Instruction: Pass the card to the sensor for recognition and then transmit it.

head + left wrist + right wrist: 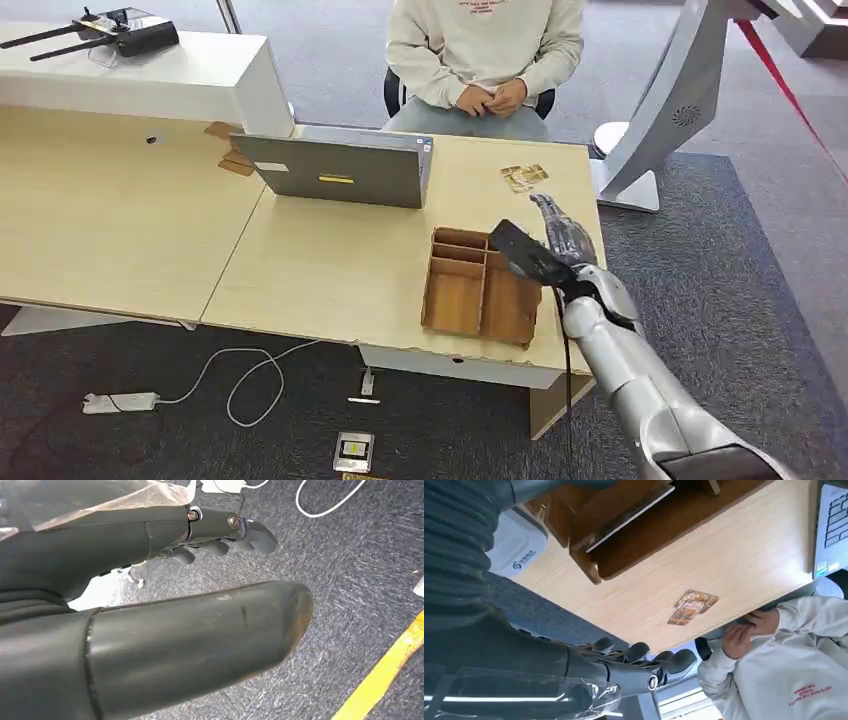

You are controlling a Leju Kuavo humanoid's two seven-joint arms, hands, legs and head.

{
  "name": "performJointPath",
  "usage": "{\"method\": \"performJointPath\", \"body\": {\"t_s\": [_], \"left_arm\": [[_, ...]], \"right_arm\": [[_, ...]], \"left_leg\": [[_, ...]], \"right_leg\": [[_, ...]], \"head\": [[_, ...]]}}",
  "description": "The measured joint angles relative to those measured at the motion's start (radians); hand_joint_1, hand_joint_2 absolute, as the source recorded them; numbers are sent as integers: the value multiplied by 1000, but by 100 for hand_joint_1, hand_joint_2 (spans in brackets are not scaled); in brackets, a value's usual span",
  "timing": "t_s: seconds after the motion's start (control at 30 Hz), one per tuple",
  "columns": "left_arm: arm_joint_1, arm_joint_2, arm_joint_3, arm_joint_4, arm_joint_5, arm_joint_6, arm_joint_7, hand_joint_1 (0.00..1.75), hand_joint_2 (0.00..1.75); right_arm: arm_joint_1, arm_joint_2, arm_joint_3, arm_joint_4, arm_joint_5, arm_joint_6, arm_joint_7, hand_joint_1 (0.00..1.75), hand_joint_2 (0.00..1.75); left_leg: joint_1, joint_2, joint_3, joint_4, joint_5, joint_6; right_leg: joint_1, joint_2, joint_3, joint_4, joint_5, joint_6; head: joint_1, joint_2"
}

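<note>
Cards (pixel 524 177) (pixel 692 606), two overlapping gold-brown ones, lie flat on the wooden desk (pixel 330 260) near its far right corner, just in front of the seated person (pixel 485 55) in a pale sweatshirt. Nearer the desk's right edge, the right hand (pixel 562 232) (pixel 634 662) hovers with fingers extended and holding nothing, above the wooden tray (pixel 478 288) and short of the cards. The left hand (pixel 220 530) hangs over grey carpet, fingers loosely apart and empty.

We see two brown-and-gold cards (pixel 524 177) lying flat and overlapping on the desk (pixel 330 270), near its far edge.
</note>
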Motion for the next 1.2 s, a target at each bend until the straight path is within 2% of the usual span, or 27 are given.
{"method": "performJointPath", "body": {"t_s": [0.4, 0.43, 0.47, 1.2], "left_arm": [[0, 0, 0, 0, 0, 9, 0, 0, 0], [0, 0, 0, 0, 0, 10, 0, 0, 0], [0, 0, 0, 0, 0, 10, 0, 0, 0], [0, 0, 0, 0, 0, 12, 3, 0, 0]], "right_arm": [[18, 8, 1, 0, 11, 16, 0, 0, 175], [19, 10, 1, 0, 11, 16, 0, 157, 175], [19, 10, 1, 0, 12, 17, 0, 175, 175], [19, 13, 1, 0, -10, 35, 0, 175, 175]], "left_leg": [[0, 0, 0, 0, 0, 0], [0, 0, 0, 0, 0, 0], [0, 0, 0, 0, 0, 0], [0, 0, 0, 0, 0, 0]], "right_leg": [[0, 0, 0, 0, 0, 0], [0, 0, 0, 0, 0, 0], [0, 0, 0, 0, 0, 0], [0, 0, 0, 0, 0, 0]], "head": [[0, 0], [0, 0], [0, 0], [0, 0]]}}
